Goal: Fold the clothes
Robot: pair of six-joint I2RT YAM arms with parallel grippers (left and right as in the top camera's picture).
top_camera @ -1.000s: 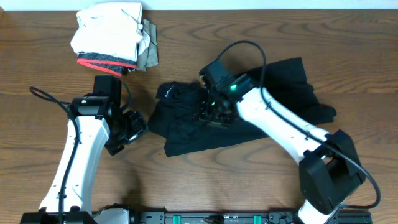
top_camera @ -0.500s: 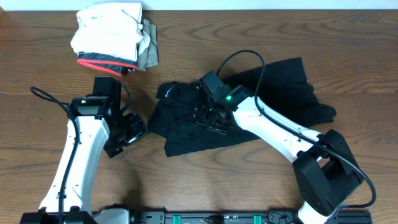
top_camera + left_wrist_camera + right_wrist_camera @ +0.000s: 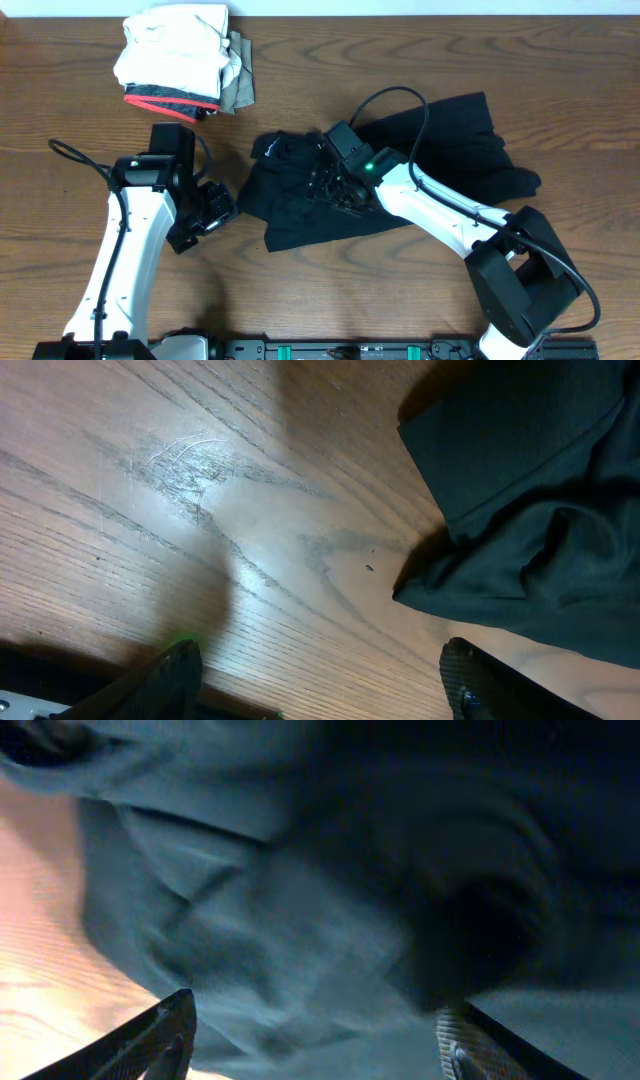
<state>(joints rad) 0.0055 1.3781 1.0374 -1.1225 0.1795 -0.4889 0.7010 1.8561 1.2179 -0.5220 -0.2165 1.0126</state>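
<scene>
one black shirt (image 3: 470,130) is lying crumpled on one wooden table (image 3: 80,220), spreading from the centre of the overhead view out toward 3 o'clock. one stack of folded garments (image 3: 180,60), white and cream on top with olive and a red-trimmed grey layer showing, is sitting at 11 o'clock, well apart from the shirt. two arms are working the table, each carrying one pincer. the left arm (image 3: 125,260) is reaching up from 7 o'clock and the right arm (image 3: 440,205) is reaching in from 5 o'clock.

the right pincer (image 3: 330,185) is hanging directly over the left half of the shirt. its two fingers are standing wide apart in the right wrist view, with rumpled dark fabric filling the space between and beyond them, and no fold is being pinched. the left pincer (image 3: 212,208) is hovering over bare wood with its fingers also spread wide and holding nothing. the shirt's left edge is lying just beside it at 3 o'clock, and in the left wrist view the fabric is filling the 2 o'clock corner.
</scene>
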